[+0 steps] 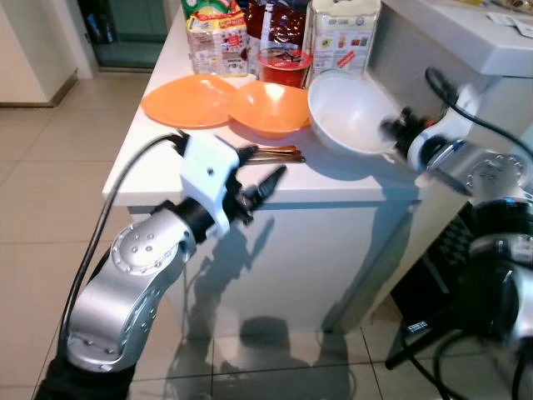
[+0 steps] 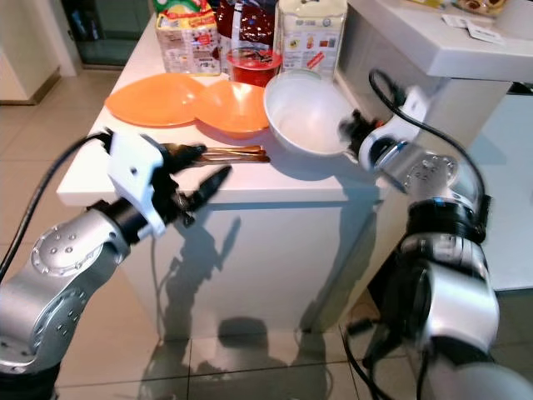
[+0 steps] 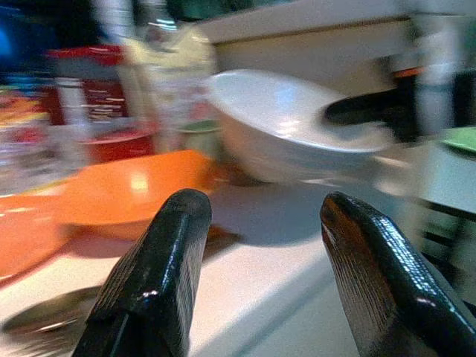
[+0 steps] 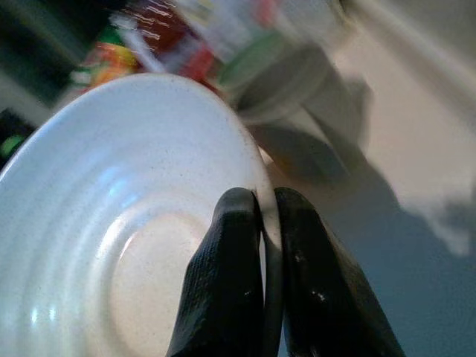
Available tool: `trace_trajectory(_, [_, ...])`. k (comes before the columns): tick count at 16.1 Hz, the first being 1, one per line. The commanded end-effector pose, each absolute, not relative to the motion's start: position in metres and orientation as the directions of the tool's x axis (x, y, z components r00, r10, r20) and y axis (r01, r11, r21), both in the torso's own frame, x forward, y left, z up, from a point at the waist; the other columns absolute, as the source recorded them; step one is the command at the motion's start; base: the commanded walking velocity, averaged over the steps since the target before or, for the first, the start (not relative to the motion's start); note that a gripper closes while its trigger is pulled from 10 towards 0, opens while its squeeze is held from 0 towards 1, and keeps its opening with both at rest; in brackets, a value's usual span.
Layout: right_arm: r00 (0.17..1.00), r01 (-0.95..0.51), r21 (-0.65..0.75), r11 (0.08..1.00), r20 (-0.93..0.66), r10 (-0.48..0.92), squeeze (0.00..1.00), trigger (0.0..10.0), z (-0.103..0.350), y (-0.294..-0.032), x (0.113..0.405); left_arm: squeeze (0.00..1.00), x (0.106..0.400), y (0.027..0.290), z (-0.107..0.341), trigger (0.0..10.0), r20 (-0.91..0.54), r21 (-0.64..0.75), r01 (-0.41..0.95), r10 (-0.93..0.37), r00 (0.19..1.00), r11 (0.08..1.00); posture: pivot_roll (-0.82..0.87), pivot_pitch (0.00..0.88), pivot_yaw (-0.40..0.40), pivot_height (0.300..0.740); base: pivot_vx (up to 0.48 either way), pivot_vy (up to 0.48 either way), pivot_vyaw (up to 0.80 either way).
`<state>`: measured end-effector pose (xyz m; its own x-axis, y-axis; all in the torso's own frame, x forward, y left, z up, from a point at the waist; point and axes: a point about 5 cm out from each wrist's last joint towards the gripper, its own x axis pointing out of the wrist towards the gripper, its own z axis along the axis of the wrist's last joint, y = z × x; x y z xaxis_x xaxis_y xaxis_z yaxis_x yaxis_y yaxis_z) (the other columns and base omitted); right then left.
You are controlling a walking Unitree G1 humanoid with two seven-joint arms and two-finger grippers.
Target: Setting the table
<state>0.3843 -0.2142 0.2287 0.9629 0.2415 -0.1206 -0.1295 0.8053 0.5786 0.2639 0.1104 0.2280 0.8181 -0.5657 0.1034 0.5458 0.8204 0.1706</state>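
Gripping rim of white ceramic bowl (image 1: pixel 350 112) with my right tool (image 4: pixel 264 245), fingers pinched narrow on its edge, bowl tilted just above white desk (image 1: pixel 158 171), likely for carrying to place setting. My left tool (image 3: pixel 260 282) hangs wide, holding nothing, at desk's front edge near metal cutlery (image 1: pixel 275 153). Count: one white bowl, one orange bowl (image 1: pixel 268 107), one orange plate (image 1: pixel 187 100), one red cup (image 1: pixel 284 67).

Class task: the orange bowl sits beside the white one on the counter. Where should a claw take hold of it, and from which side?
Judging by its shape, pinch the orange bowl at its thin front rim, coming from the counter edge nearest the robot. That rim looks reachable; packets crowd behind it, and the orange plate and white bowl flank it.
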Motion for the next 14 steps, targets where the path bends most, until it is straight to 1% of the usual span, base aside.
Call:
trace_trajectory(1, [0.958,-0.218,0.535,0.816,-0.042,0.284,0.00,0.0,0.243,-0.209,0.376,0.00,0.269,0.117,0.227,10.0,0.107,0.173,0.477,-0.498,0.861,0.862,0.07,0.000,-0.052,0.740,0.000,0.000,0.00])
trace_trajectory(3, [0.950,-0.261,0.512,0.818,-0.013,0.312,0.00,0.0,0.243,-0.203,0.357,0.00,0.271,0.123,0.225,10.0,0.121,0.166,0.415,-0.436,0.892,0.895,0.06,0.000,-0.040,0.740,0.000,0.000,0.00])
trace_trajectory(5, [0.950,-0.300,0.449,0.842,0.056,0.308,0.00,0.0,0.245,-0.201,0.332,0.00,0.273,0.130,0.223,10.0,0.128,0.178,0.357,-0.381,0.915,0.917,0.05,0.000,-0.030,0.740,0.000,0.000,0.00])
trace_trajectory(6, [0.953,-0.301,0.398,0.867,0.082,0.293,0.00,2.4,0.246,-0.201,0.319,0.00,0.274,0.133,0.221,10.0,0.129,0.172,0.334,-0.357,0.925,0.927,0.05,0.000,-0.030,0.740,0.000,0.000,0.00])
trace_trajectory(7, [0.950,-0.312,0.361,0.879,0.122,0.287,0.00,10.0,0.248,-0.200,0.308,0.00,0.274,0.132,0.220,10.0,0.132,0.171,0.325,-0.349,0.928,0.930,0.04,0.000,-0.026,0.740,0.000,0.000,0.00])
trace_trajectory(8, [0.947,-0.318,0.308,0.897,0.147,0.285,0.00,10.0,0.248,-0.198,0.299,0.00,0.273,0.130,0.218,10.0,0.139,0.175,0.317,-0.342,0.929,0.932,0.03,0.000,-0.025,0.740,0.000,0.000,0.00])
trace_trajectory(9, [0.948,-0.313,0.287,0.905,0.144,0.283,0.00,10.0,0.247,-0.197,0.296,0.00,0.273,0.129,0.217,10.0,0.139,0.178,0.314,-0.339,0.930,0.933,0.03,0.000,-0.025,0.740,0.000,0.000,0.00])
trace_trajectory(10, [0.956,-0.289,0.257,0.922,0.135,0.261,0.00,10.0,0.243,-0.196,0.292,0.00,0.272,0.128,0.213,10.0,0.133,0.192,0.295,-0.323,0.937,0.936,0.03,0.000,-0.025,0.740,0.000,0.000,0.00])
trace_trajectory(11, [0.973,-0.224,0.243,0.944,0.106,0.204,0.00,10.0,0.230,-0.197,0.286,0.00,0.274,0.131,0.208,10.0,0.131,0.161,0.242,-0.263,0.956,0.957,0.03,0.000,-0.021,0.740,0.000,0.000,0.00])
trace_trajectory(12, [0.976,-0.213,0.223,0.951,0.100,0.195,0.00,10.0,0.228,-0.197,0.283,0.00,0.275,0.132,0.206,10.0,0.130,0.153,0.225,-0.245,0.961,0.962,0.02,0.000,-0.020,0.740,0.000,0.000,0.00])
trace_trajectory(13, [0.983,-0.167,0.095,0.981,0.091,0.158,0.00,10.0,0.218,-0.193,0.278,0.00,0.275,0.136,0.200,10.0,0.121,0.165,0.202,-0.224,0.967,0.965,0.02,0.000,-0.018,0.740,0.000,-0.341,0.00])
trace_trajectory(14, [0.984,-0.157,0.126,0.980,0.105,0.145,0.00,10.0,0.216,-0.192,0.277,0.00,0.274,0.138,0.197,10.0,0.117,0.180,0.200,-0.223,0.968,0.963,0.02,0.000,-0.021,0.740,0.000,-0.480,0.00])
